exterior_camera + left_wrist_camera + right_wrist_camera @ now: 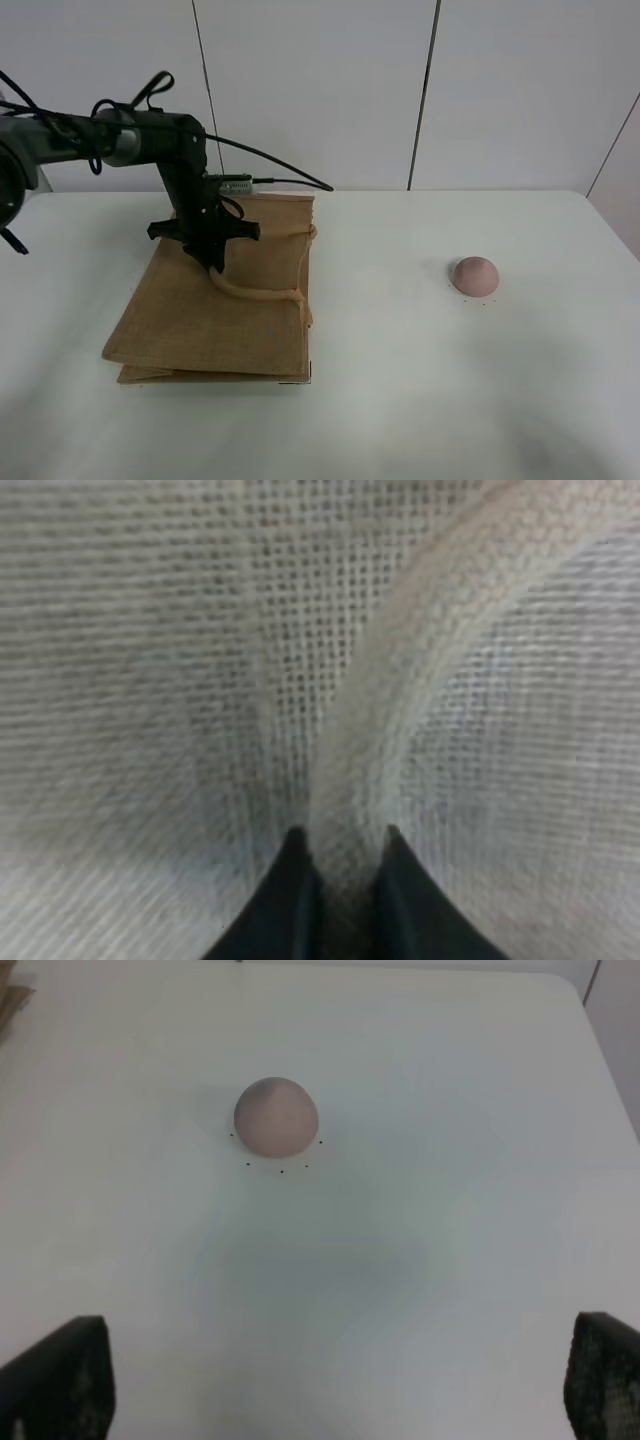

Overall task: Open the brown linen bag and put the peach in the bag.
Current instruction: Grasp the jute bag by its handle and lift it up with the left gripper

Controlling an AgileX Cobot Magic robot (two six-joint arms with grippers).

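Left tool (340, 838) clenched on the handle (420, 660) of the flat brown linen bag (200, 320); raise slowly so the mouth parts. Right tool (332, 1370) released, facing the peach (276, 1117).

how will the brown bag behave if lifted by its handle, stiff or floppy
Probably floppy: the brown linen bag lies folded flat, and its handle curves limply across it. Lifted by the handle between the jaws of the left gripper, likely only the top layer rises, sagging. The coarse weave should resist slipping.
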